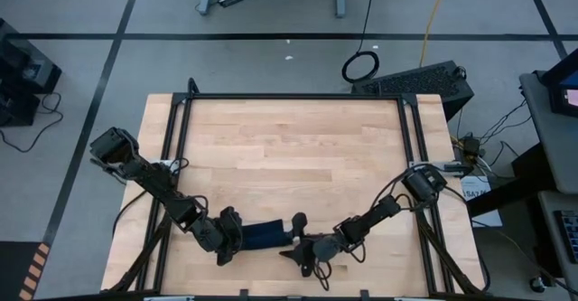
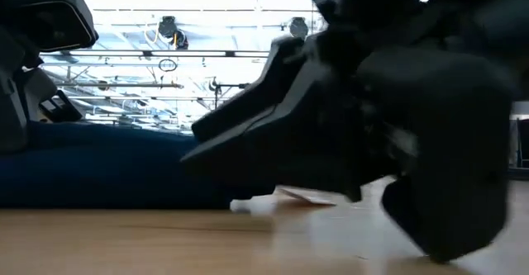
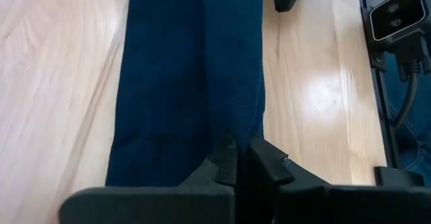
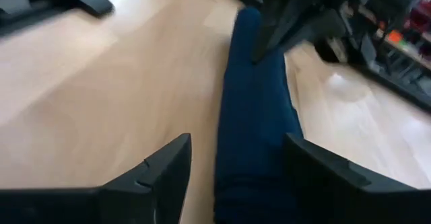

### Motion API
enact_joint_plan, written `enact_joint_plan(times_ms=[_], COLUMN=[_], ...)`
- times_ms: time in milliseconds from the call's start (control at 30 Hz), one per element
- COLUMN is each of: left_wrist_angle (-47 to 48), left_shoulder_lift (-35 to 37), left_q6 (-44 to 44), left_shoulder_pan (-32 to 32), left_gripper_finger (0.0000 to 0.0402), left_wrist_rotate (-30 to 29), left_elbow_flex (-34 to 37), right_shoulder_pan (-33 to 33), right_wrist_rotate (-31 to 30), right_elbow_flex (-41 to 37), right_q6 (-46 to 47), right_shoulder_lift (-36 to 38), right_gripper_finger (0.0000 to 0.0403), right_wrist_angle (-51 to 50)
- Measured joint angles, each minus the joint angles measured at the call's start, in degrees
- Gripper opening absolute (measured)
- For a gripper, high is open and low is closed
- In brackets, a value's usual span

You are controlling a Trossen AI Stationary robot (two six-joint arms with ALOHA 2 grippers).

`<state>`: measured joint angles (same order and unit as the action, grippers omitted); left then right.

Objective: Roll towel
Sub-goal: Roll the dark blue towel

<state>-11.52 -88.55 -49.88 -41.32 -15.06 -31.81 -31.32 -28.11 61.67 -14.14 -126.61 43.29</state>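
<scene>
The towel [image 1: 266,234] lies as a long, narrow navy roll on the near part of the wooden tabletop [image 1: 289,147], stretched between my two grippers. No box, bin or tray shows on the tabletop, and the towel sits directly on the bare wood.

My left gripper [image 1: 237,235] is at the roll's left end, jaws clenched on a pinch of the fabric; in the left wrist view the fingers [image 3: 266,162] meet over a fold of the towel [image 3: 192,83], which runs away from them in two parallel ridges.

My right gripper [image 1: 300,231] is at the roll's right end, jaws released and spread wide. In the right wrist view its two fingers [image 4: 158,173] stand on either side of the towel [image 4: 256,130] without pressing it, one over bare wood and one at the cloth's far edge.

From the low view the towel [image 2: 99,172] rests flat on the tabletop, with a bit of white [image 2: 306,196] lying on the wood under the dark gripper body.
</scene>
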Motion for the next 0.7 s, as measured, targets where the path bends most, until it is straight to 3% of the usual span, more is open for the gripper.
enact_joint_plan(times_ms=[433,700], left_wrist_angle=[0.5,0.5], left_shoulder_lift=[0.0,0.0], left_q6=[-0.82,-0.64], left_shoulder_pan=[0.0,0.0], left_gripper_finger=[0.0013,0.0013], left_wrist_rotate=[-0.01,-0.05], left_elbow_flex=[0.0,0.0], right_shoulder_pan=[3.26,4.84], right_wrist_rotate=[6.09,6.04], right_elbow_flex=[0.02,0.02], right_q6=[5.86,10.15], right_shoulder_lift=[0.07,0.07], right_gripper_finger=[0.0225,0.027], right_wrist_angle=[-3.23,-5.15])
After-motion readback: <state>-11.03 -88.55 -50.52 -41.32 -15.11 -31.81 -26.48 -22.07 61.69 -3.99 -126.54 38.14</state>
